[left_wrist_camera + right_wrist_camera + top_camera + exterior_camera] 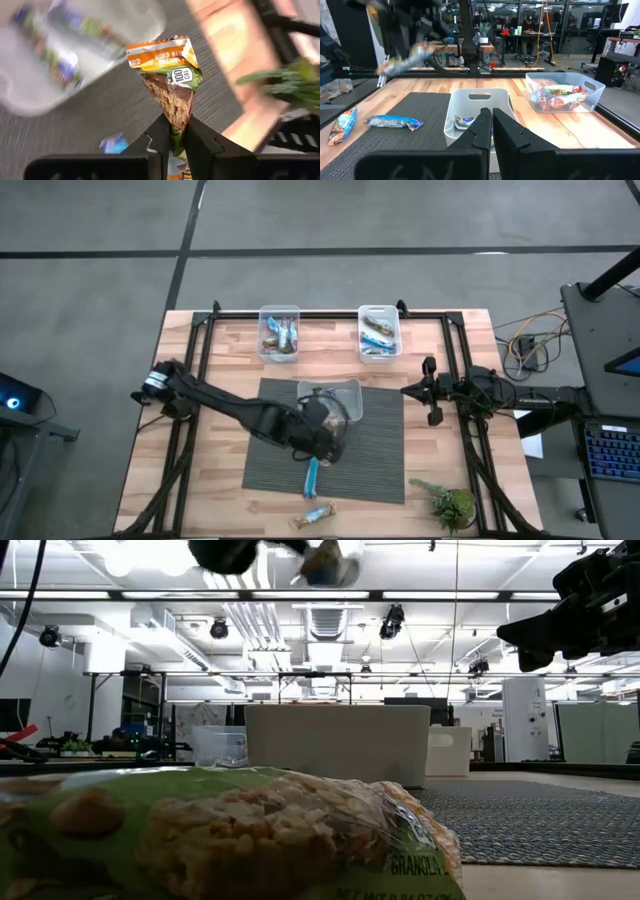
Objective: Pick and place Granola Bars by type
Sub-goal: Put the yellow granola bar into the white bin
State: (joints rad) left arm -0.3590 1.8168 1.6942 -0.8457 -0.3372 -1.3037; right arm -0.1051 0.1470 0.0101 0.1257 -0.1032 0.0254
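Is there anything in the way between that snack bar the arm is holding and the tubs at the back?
Nothing visible. The left pincer holds the granola bar above the mat, and only the low central tub lies before the back tubs.

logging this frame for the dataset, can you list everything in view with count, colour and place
held granola bar: one, orange and green wrapper, pinched in the left fingers above the mat
loose granola bars: two; blue one on the mat's front part, tan one on the wood in front of the mat
mat: one, dark grey, table centre
centre tub: one, greyish white, on the mat's far edge, holds bars
far tubs: two, at the table's far edge, clear left one and white right one, both holding bars
plant: one, green, front right corner
table: one, light wood
left gripper: shut on the bar
right gripper: shut, parked at the table's right side
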